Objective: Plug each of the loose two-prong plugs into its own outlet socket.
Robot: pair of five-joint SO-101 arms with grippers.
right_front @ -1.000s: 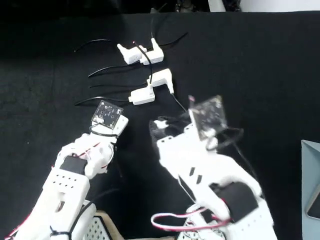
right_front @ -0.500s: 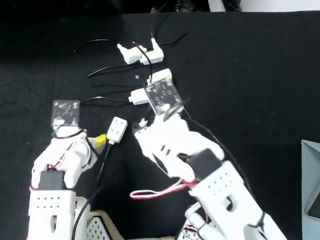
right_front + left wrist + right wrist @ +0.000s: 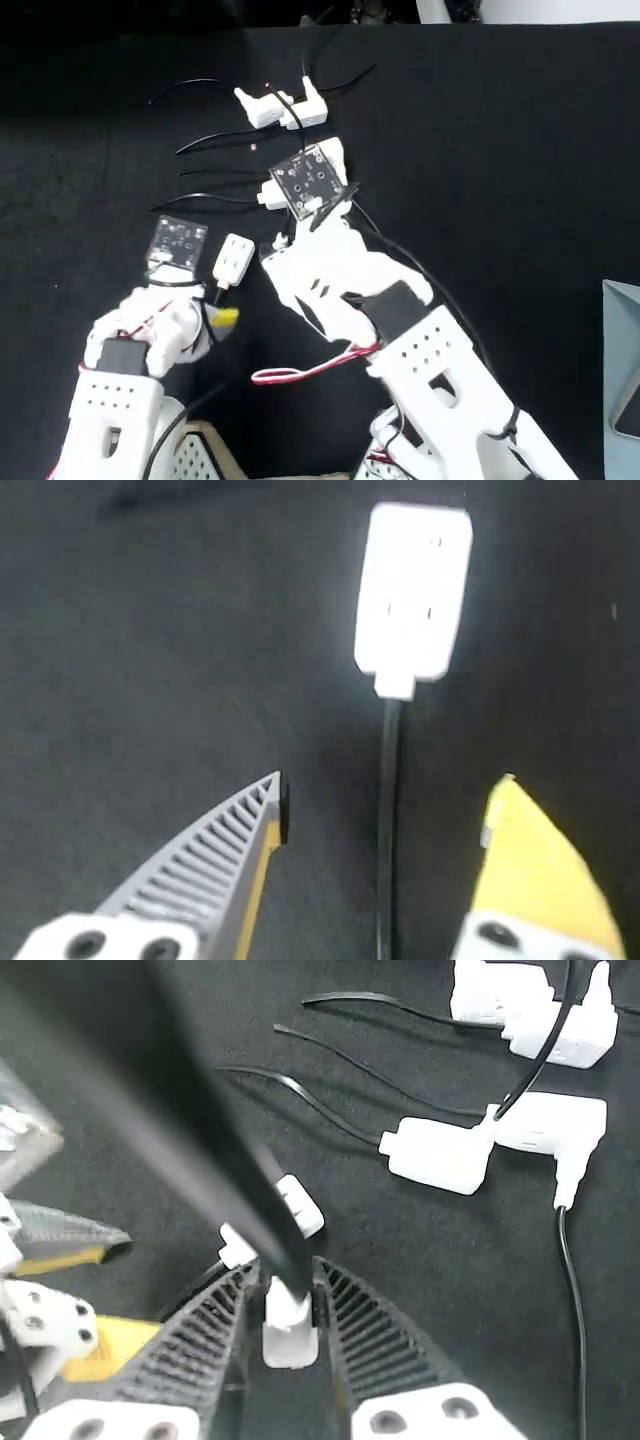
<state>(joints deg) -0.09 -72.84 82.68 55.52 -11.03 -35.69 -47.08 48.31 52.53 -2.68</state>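
Observation:
A loose white outlet socket [image 3: 236, 257] lies flat on the black table, its black cable [image 3: 388, 820] trailing toward the near edge. My left gripper [image 3: 390, 790] is open just short of the socket [image 3: 412, 590], one finger on each side of the cable. My right gripper [image 3: 285, 1270] is shut on a white two-prong plug [image 3: 290, 1332] and hovers close above the socket [image 3: 298, 1208]. The plug's black cord runs off past the camera. In the high view the right wrist board [image 3: 310, 180] sits beyond that gripper.
Two joined plug-and-socket pairs lie at the far side, one [image 3: 282, 105] behind the other [image 3: 495, 1140], partly under the right wrist. Thin black leads [image 3: 205, 145] spread to their left. A grey box corner [image 3: 622, 360] shows at the right edge.
My right arm came down and a little left with the plug, toward the socket. My left arm pulled off the socket, moved left, then came partway back.

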